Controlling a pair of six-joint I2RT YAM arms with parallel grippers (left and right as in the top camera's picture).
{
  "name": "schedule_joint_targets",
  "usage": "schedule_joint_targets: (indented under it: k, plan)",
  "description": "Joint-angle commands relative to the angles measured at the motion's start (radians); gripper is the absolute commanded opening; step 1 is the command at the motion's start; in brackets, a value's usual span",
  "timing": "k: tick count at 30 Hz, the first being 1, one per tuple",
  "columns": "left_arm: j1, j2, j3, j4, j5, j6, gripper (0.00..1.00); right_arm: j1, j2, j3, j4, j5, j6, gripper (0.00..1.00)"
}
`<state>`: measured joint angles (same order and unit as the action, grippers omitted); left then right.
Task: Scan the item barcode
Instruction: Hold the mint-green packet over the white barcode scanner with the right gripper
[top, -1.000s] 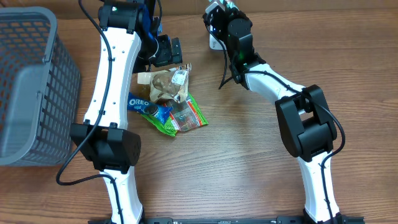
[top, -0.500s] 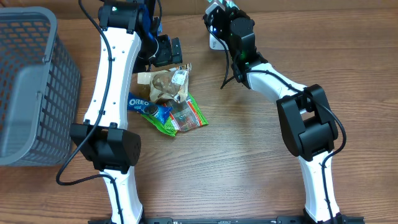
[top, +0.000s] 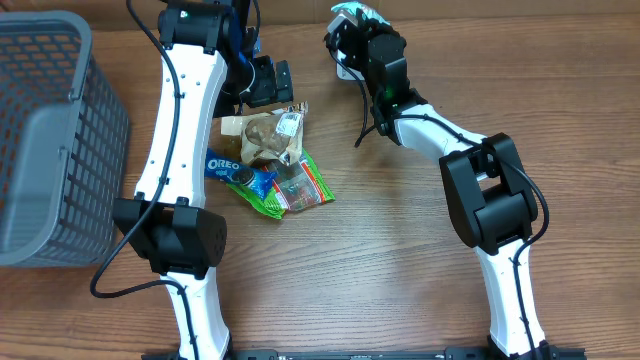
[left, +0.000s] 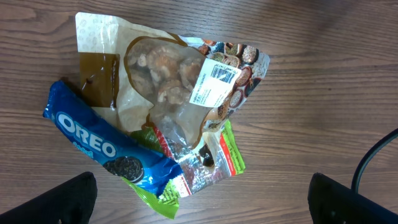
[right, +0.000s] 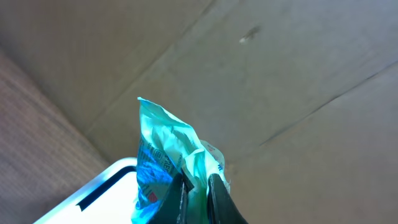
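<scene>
My right gripper (top: 350, 22) is raised at the back of the table, shut on a crumpled teal packet (right: 163, 148) pinched between its dark fingers (right: 219, 198). Just below the packet is a white flat device (right: 87, 196) with a dark slot, also showing as a white patch (top: 344, 68) in the overhead view. My left gripper (left: 202, 204) hangs wide open above a pile of snacks with nothing between its fingers. The pile holds a clear bag of dried mushrooms with a white barcode label (left: 219, 74), a blue Oreo pack (left: 106, 149) and a green packet (left: 205, 171).
A grey mesh basket (top: 50, 130) stands at the left edge of the table. A brown cardboard wall (right: 261, 68) rises behind the right gripper. A black cable (left: 373, 155) runs at the right of the snack pile.
The right gripper has turned and lowered slightly with the teal packet. The left arm and the snack pile have not moved.
</scene>
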<state>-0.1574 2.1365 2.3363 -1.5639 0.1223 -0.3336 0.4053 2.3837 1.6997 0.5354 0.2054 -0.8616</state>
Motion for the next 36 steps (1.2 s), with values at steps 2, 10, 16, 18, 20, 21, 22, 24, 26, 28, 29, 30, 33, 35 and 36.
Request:
schedule_joint_targets:
  k: [2, 10, 16, 18, 20, 21, 22, 24, 26, 28, 29, 30, 33, 35, 36]
  plan:
    - [-0.007, -0.01, 0.002, 0.002, -0.01, 0.019, 1.0, -0.008, 0.002, 0.021, -0.041, -0.009, 0.001, 0.04]
    - [-0.007, -0.01, 0.002, 0.002, -0.01, 0.019, 1.0, -0.002, 0.002, 0.021, -0.104, -0.009, 0.001, 0.04]
    - [-0.007, -0.01, 0.002, 0.002, -0.01, 0.019, 1.0, 0.014, 0.002, 0.021, -0.158, -0.009, 0.001, 0.04]
    - [-0.007, -0.01, 0.002, 0.002, -0.01, 0.019, 1.0, 0.018, 0.002, 0.021, -0.161, -0.009, 0.001, 0.04]
    - [-0.007, -0.01, 0.002, 0.002, -0.01, 0.019, 1.0, 0.019, 0.002, 0.021, -0.158, -0.005, 0.001, 0.04]
    - [-0.007, -0.01, 0.002, 0.002, -0.01, 0.019, 1.0, 0.02, 0.002, 0.021, -0.154, -0.003, 0.0, 0.04]
    - [-0.007, -0.01, 0.002, 0.002, -0.01, 0.019, 1.0, 0.021, 0.002, 0.021, -0.145, 0.003, 0.0, 0.04]
    - [-0.007, -0.01, 0.002, 0.002, -0.01, 0.019, 1.0, 0.021, 0.002, 0.021, -0.099, 0.034, 0.007, 0.04]
    - [-0.007, -0.01, 0.002, 0.002, -0.01, 0.019, 1.0, 0.021, 0.001, 0.021, -0.01, 0.083, 0.088, 0.04]
    - [-0.007, -0.01, 0.002, 0.002, -0.01, 0.019, 1.0, 0.021, -0.007, 0.022, 0.06, 0.113, 0.122, 0.04]
    - [-0.007, -0.01, 0.002, 0.002, -0.01, 0.019, 1.0, 0.021, -0.018, 0.022, 0.078, 0.112, 0.124, 0.04]
    - [-0.006, -0.01, 0.002, 0.002, -0.01, 0.019, 1.0, 0.021, -0.033, 0.022, 0.08, 0.111, 0.148, 0.04]
    - [-0.007, -0.01, 0.002, 0.002, -0.01, 0.019, 1.0, 0.021, -0.093, 0.022, 0.029, 0.103, 0.232, 0.04]
    - [-0.007, -0.01, 0.002, 0.002, -0.01, 0.019, 1.0, 0.022, -0.148, 0.022, -0.044, 0.096, 0.298, 0.04]
    - [-0.007, -0.01, 0.002, 0.002, -0.01, 0.019, 0.99, 0.022, -0.177, 0.022, -0.088, 0.096, 0.333, 0.04]
